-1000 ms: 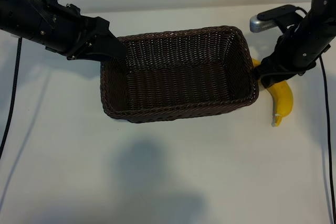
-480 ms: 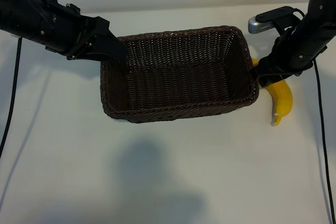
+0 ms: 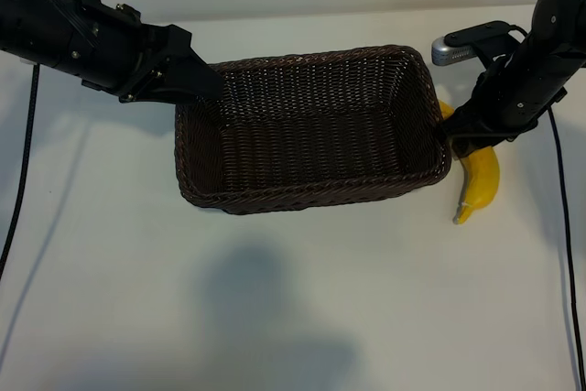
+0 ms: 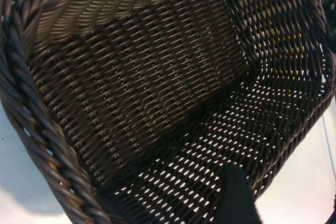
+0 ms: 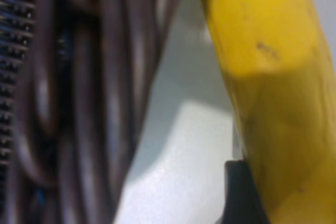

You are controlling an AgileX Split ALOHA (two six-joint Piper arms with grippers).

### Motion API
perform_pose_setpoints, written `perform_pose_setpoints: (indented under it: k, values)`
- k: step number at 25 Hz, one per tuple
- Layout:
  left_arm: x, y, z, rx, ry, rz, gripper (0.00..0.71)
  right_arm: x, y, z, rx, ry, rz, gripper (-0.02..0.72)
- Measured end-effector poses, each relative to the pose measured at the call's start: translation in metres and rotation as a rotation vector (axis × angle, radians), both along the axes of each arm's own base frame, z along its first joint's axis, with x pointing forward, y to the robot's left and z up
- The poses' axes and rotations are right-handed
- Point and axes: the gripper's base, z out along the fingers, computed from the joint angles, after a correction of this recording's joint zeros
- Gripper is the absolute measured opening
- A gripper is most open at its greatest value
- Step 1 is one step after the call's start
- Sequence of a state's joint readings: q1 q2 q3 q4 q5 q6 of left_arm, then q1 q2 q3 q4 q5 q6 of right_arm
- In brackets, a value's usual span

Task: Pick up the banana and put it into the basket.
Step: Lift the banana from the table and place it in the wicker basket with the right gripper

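The dark brown wicker basket stands mid-table, and nothing lies inside it. My left gripper is at its far left corner, open at the rim. In the left wrist view one finger shows inside the basket; the other is hidden beyond the rim. The yellow banana lies just outside the basket's right end, its tip pointing toward the table's front. My right gripper is shut on the banana's upper part, close to the basket wall. The right wrist view shows one finger pressed against the banana, beside the basket.
The white table stretches bare in front of the basket, with a large soft shadow on it. Black cables hang down at both sides of the table.
My right gripper has closed on the banana, and the banana's lower tip has swung left toward the basket. The left arm and the basket have not moved.
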State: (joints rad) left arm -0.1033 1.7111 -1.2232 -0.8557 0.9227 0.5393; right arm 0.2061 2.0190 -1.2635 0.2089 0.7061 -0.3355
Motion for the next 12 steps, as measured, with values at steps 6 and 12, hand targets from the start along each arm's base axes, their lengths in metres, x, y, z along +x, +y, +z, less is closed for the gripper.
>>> perform_pose_setpoints:
  k: [6,12]
  values:
    - [0.0,0.0,0.0,0.0,-0.001,0.001,0.479,-0.004,-0.01,0.038,-0.096,-0.029,0.07,0.424]
    - [-0.001,0.0,0.0,-0.002,0.008,-0.007,0.479,-0.003,-0.046,0.072,-0.159,-0.025,-0.036,0.424]
